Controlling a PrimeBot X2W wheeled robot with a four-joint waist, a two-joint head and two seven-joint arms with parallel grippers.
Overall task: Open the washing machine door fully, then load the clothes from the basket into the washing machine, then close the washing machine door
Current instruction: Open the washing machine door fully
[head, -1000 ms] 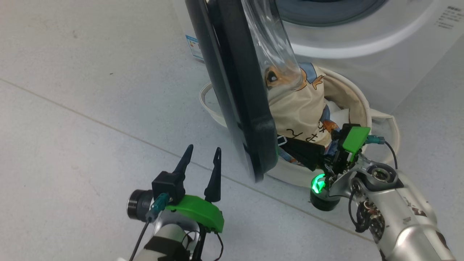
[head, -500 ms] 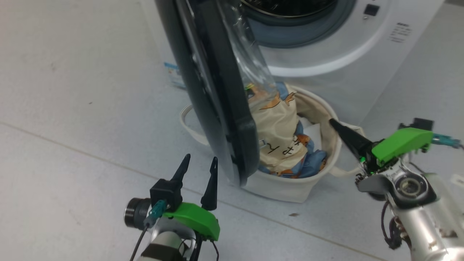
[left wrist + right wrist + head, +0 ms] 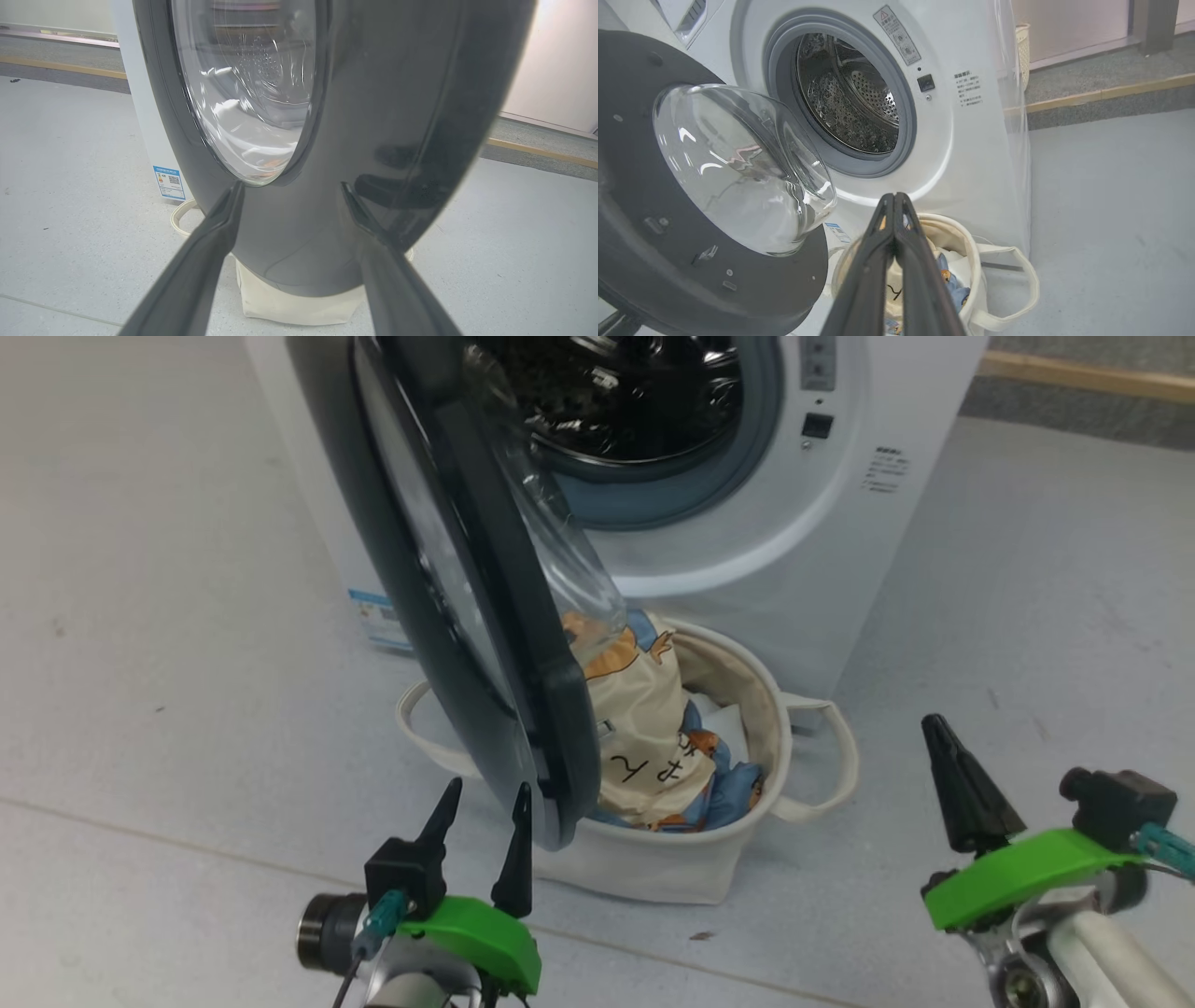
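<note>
You see the washing machine door (image 3: 558,728), glossy black rim round a bulging clear bowl, hanging half open over the basket (image 3: 653,870) of clothes (image 3: 644,737); left pincer (image 3: 490,787) spread before it, right pincer (image 3: 894,198) pinched closed.

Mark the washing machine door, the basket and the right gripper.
washing machine door (image 3: 551,709): head view, black rim near its lower end.
basket (image 3: 653,870): head view, front of its canvas wall.
right gripper (image 3: 894,198): right wrist view, between its shut fingertips.

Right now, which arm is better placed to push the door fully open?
Probably right: the left fingers, open, point at the door's outer face; the right fingers are shut, off to the basket's right.
</note>
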